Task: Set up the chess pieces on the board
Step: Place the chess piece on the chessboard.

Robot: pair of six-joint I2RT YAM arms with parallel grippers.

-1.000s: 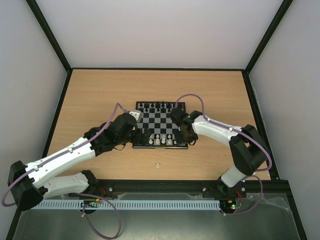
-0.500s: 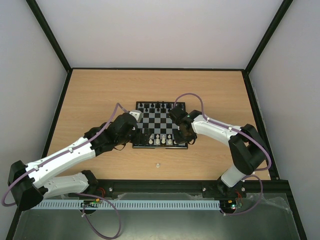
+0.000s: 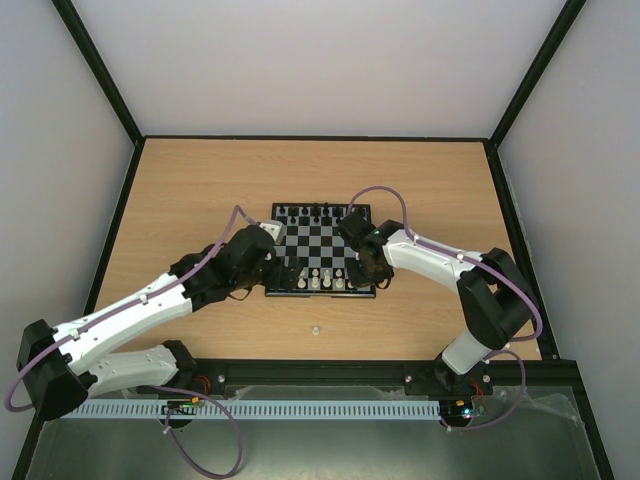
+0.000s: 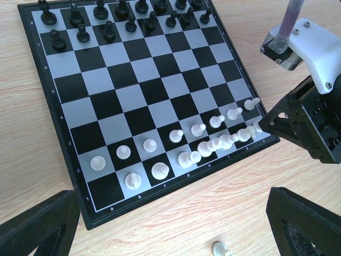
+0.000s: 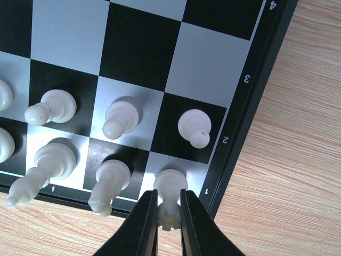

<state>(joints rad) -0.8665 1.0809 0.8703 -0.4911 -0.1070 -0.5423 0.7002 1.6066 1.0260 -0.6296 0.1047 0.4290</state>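
The board (image 3: 320, 245) lies mid-table, with black chess pieces (image 3: 318, 211) on its far rows and white ones (image 4: 176, 136) on the two near rows. My right gripper (image 5: 168, 194) is shut on a white rook (image 5: 170, 182), which stands upright on the near right corner square. Its fingers (image 5: 149, 213) pinch the rook's top. In the top view that gripper (image 3: 362, 268) sits over the board's near right corner. My left gripper (image 4: 173, 213) hangs wide open and empty by the board's near left corner (image 3: 283, 272). One white piece (image 4: 221, 248) lies on the table in front of the board.
The loose white piece (image 3: 314, 328) lies on bare wood between the board and the arm bases. A black frame rims the wooden table (image 3: 180, 190), with walls rising behind and at both sides. The board's black border (image 5: 250, 122) runs beside the rook.
The right arm has shifted very slightly over the board's near right corner. The left arm has stayed put.
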